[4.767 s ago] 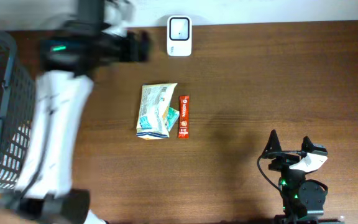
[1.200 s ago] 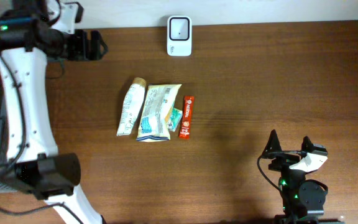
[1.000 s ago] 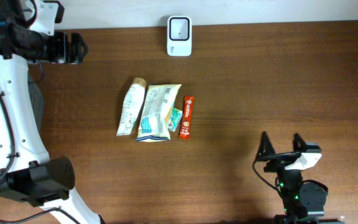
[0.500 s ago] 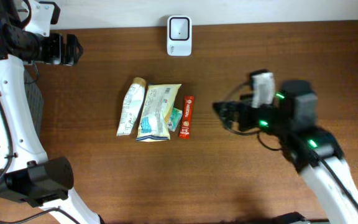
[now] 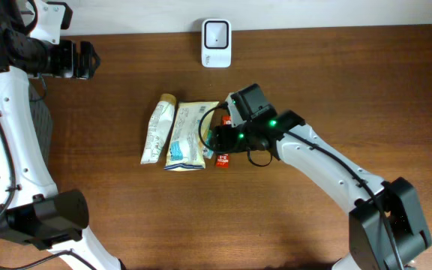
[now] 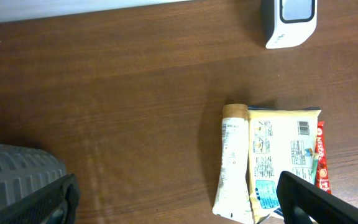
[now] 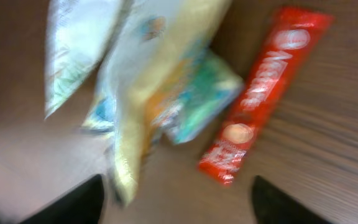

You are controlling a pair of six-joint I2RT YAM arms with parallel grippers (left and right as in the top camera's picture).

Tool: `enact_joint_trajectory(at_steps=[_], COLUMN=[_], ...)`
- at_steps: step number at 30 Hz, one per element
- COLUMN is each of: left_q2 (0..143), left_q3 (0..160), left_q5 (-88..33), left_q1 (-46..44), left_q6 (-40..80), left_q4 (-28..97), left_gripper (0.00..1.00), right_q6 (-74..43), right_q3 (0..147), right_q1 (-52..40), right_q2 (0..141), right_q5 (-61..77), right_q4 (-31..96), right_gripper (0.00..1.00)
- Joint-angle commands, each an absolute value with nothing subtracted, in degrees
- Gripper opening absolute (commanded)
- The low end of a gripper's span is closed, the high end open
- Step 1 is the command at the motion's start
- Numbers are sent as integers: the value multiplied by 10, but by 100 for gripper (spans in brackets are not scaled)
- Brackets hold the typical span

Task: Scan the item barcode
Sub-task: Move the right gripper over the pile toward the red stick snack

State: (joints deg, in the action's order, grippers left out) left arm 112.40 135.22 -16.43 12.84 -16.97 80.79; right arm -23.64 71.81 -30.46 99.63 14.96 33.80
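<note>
1. Three packets lie side by side at mid-counter (image 5: 366, 90): a cream tube (image 5: 157, 129), a yellow snack bag (image 5: 184, 135) and a red bar (image 5: 223, 157), with a small green packet (image 7: 199, 93) tucked between bag and bar
2. The right jaws are over the bag's right edge and the bar, hiding most of the bar from overhead; their own view is blurred, yet they stand spread with nothing between them
3. The left jaws, released and empty, hang at the counter's far left corner, well apart from the packets
4. The white scanner (image 5: 217, 43) sits at the far edge, apart from the packets
</note>
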Motion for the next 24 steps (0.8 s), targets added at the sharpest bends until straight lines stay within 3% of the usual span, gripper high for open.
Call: enact_joint_trajectory(at_steps=[1,7,16,20,22,24], left_q2=[1114,1114,1114,1114,1114,1114], left_q3=[1355,1355,1355,1355,1355,1355], left_q5=[-165,-165,-165,-165,-165,-165], left_q1=[130,130,130,130,130,130], left_q6=[-177,-177,-177,-177,-177,-177], left_q4=[807,807,807,807,807,807], left_gripper=[99,99,99,99,99,99], right_q6=[-337,-441,-456,-455,-455,-435], right_q3=[726,726,726,731,751,786], right_q1=[-339,-363,-364,-363,-363,-363], right_q2=[1026,1121,1177,1176,1170,1159], right_q5=[-4,-19,41,43,27,-17], right_q4=[336,321,282,301,336,407], right_gripper=[64,38,36,10,4,4])
